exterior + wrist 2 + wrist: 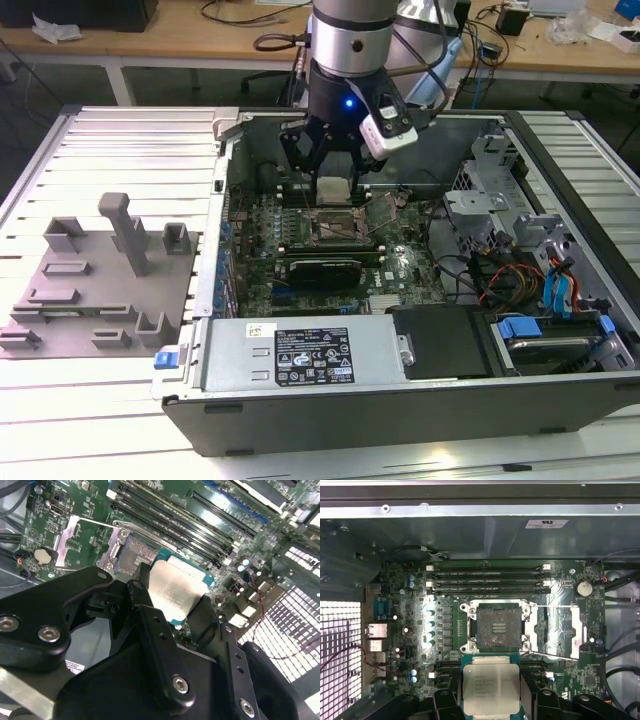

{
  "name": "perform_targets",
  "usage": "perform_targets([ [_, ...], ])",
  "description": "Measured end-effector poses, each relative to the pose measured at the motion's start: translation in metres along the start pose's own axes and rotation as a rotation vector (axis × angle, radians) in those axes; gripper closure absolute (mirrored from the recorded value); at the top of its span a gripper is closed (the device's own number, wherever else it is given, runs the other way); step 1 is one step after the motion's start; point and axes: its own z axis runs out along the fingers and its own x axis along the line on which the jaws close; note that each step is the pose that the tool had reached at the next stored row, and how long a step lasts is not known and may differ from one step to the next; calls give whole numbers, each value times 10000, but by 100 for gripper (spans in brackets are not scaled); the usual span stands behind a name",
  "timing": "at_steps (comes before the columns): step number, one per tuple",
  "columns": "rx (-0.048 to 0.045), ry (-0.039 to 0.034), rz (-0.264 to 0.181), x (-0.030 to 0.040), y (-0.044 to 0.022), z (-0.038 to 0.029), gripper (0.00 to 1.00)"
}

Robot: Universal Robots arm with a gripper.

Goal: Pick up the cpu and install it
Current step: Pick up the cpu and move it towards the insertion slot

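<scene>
The cpu, a small square chip with a silvery top and teal rim, is held flat between my gripper's black fingers. In the exterior view my gripper hangs inside the open computer case, shut on the cpu, just above and behind the socket. The first wrist view shows the open dark socket with its metal latch frame swung aside. In the second wrist view the cpu hovers a little above the socket, partly covering it.
Memory slots run beside the socket. A long black card lies nearer the case front. The power supply and drive cage with cables fill the front and the exterior view's right. A grey tray sits outside the case at the exterior view's left.
</scene>
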Motion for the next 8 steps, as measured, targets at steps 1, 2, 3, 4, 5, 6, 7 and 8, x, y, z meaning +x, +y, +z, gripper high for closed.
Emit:
perform_targets([
  [1,-1,0,-9,0,10,17,45],
  [2,-3,0,-18,-3,19,32,45],
  [3,-3,0,-25,-12,28,46,45],
  [4,-3,0,-30,-19,35,55,45],
  [5,-4,0,-38,-29,49,75,45],
  [6,-5,-3,-48,-35,54,83,45],
  [7,-5,-10,-58,-39,59,89,45],
  [8,-4,-25,-76,-47,67,97,45],
])
